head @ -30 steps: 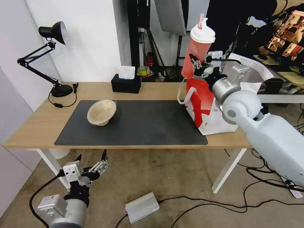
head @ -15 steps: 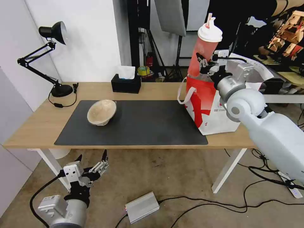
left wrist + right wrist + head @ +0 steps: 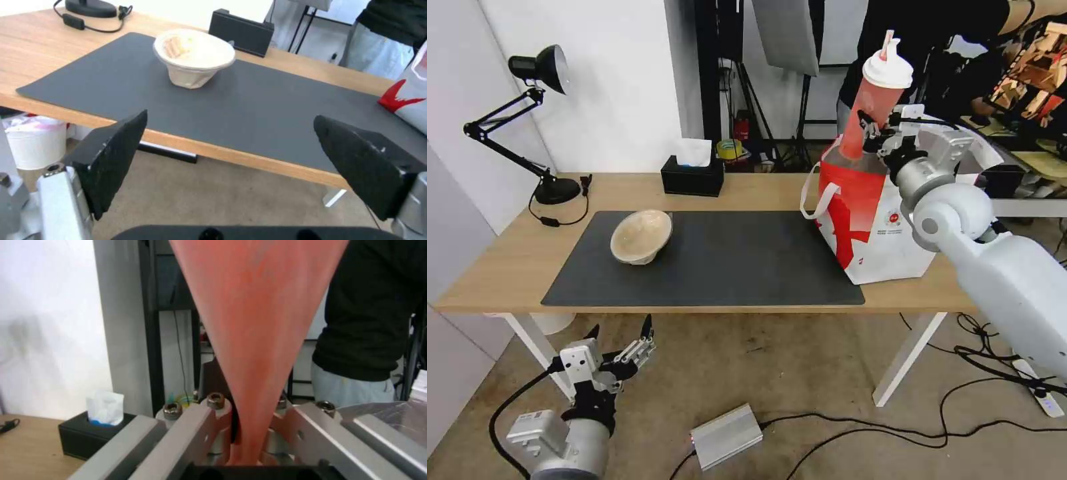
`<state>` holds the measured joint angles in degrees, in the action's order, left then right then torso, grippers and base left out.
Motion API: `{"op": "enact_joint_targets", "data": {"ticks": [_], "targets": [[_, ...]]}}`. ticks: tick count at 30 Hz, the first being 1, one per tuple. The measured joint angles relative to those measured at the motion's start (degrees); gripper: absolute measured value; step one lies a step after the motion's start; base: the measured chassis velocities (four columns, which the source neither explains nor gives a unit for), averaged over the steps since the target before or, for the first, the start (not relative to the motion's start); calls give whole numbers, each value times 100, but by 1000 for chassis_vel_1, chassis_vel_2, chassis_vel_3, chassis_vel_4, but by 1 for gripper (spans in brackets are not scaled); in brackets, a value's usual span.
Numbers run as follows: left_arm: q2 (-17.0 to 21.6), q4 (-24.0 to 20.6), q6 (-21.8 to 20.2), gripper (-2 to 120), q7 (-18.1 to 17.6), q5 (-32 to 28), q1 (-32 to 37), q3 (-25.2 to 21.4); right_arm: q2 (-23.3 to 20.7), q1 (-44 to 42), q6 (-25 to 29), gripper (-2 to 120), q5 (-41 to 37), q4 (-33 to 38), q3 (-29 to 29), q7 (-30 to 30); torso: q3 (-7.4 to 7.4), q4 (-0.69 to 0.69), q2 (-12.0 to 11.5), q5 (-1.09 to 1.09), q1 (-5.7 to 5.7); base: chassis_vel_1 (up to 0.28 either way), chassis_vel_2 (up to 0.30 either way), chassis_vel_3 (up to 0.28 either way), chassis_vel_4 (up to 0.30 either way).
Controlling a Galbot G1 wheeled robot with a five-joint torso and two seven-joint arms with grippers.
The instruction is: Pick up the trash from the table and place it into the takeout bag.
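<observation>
A red drink cup [image 3: 870, 100] with a white lid, tilted, is held above the open top of the white-and-red takeout bag [image 3: 874, 227] at the table's right end. My right gripper [image 3: 875, 133] is shut on the cup's lower part; the right wrist view shows the red cup [image 3: 258, 323] pinched between the fingers [image 3: 209, 426]. A beige paper bowl [image 3: 642, 236] stands upright on the dark grey mat [image 3: 727, 267] and is seen again [image 3: 194, 60] ahead of my left gripper [image 3: 231, 163]. That left gripper [image 3: 620, 333] hangs open in front of the table's front edge.
A black tissue box [image 3: 692, 175] stands at the table's [image 3: 507, 260] back edge and a black desk lamp [image 3: 527, 120] at the back left. A silver box [image 3: 727, 437] and cables lie on the floor. A person in black stands behind the bag.
My right gripper has carried the red cup to the right, from beside the bag's near edge to above its opening. The left arm and the bowl have not moved.
</observation>
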<state>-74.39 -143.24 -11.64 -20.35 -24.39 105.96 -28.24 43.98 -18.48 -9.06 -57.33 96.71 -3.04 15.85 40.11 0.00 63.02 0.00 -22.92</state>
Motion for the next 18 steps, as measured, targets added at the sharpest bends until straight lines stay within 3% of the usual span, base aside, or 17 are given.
{"op": "enact_joint_targets", "data": {"ticks": [18], "targets": [[28, 0, 47, 100, 70, 2, 6, 9, -87, -40, 76, 3, 138, -614, 66, -116, 0, -1, 0, 0, 0, 0, 0, 0, 0]]}}
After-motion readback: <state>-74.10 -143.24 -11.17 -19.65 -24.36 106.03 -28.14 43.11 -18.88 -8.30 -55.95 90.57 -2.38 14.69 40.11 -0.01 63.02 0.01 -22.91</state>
